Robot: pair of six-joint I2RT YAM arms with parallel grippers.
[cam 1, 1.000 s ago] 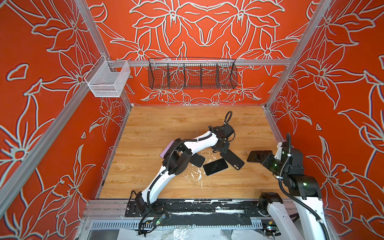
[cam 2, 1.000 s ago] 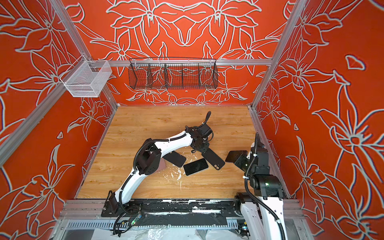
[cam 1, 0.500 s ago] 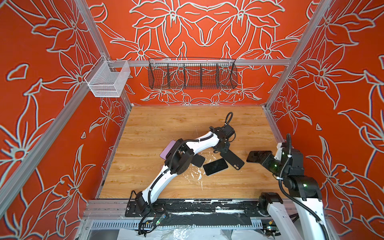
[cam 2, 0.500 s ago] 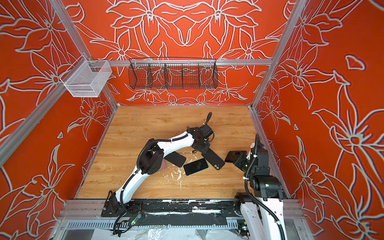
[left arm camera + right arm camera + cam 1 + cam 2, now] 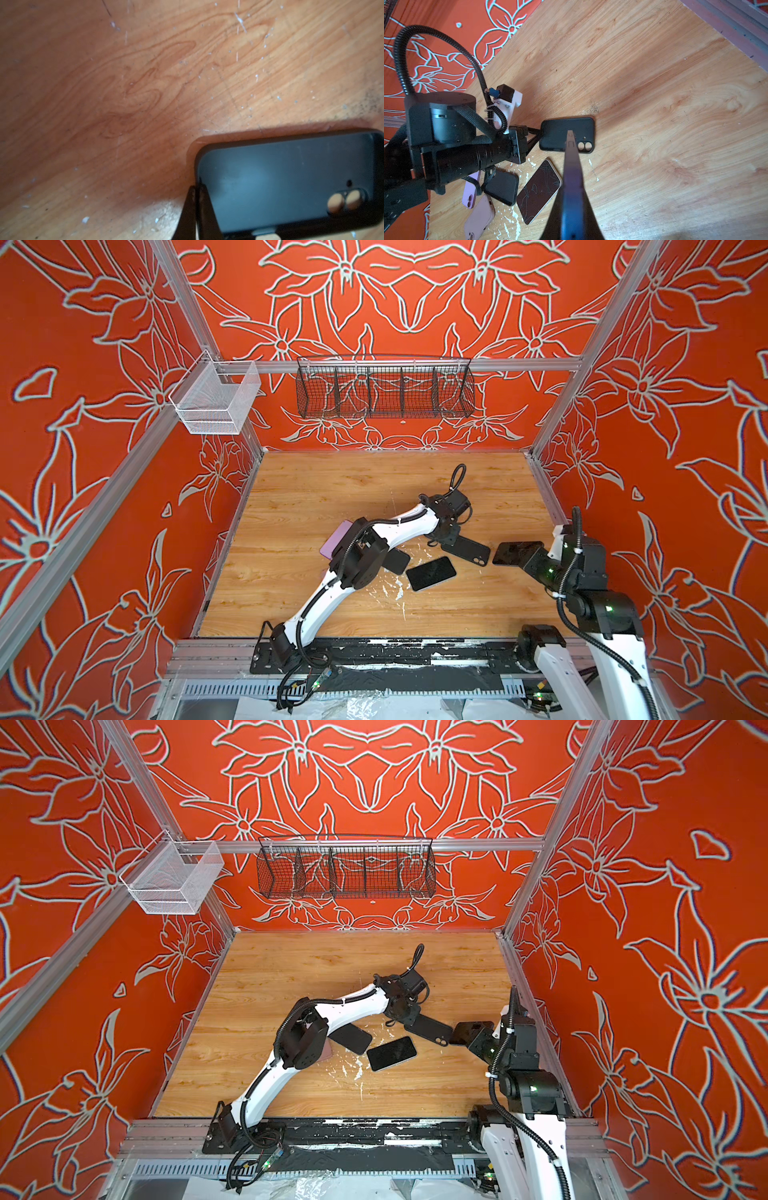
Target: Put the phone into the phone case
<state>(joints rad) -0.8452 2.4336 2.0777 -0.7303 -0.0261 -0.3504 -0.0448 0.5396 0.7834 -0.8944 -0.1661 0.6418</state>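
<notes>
Left gripper [image 5: 197,190] is clenched on the short rim of the black phone case [image 5: 291,182]. Right gripper [image 5: 528,559] grasps the phone [image 5: 513,552] just beside that case (off the table [image 5: 332,497]). Keep the case flat and match the phone's camera end to the camera cut-out [image 5: 346,202].

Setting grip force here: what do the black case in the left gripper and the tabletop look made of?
Black case: probably soft matte plastic or silicone; dull sheen, rounded raised lip. Tabletop: wood or wood-look laminate; visible grain, faint gloss, white scuffs.

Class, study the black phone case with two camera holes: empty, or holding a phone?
Empty: the phone case shows its bare inside, and the table is visible through both camera holes.
</notes>
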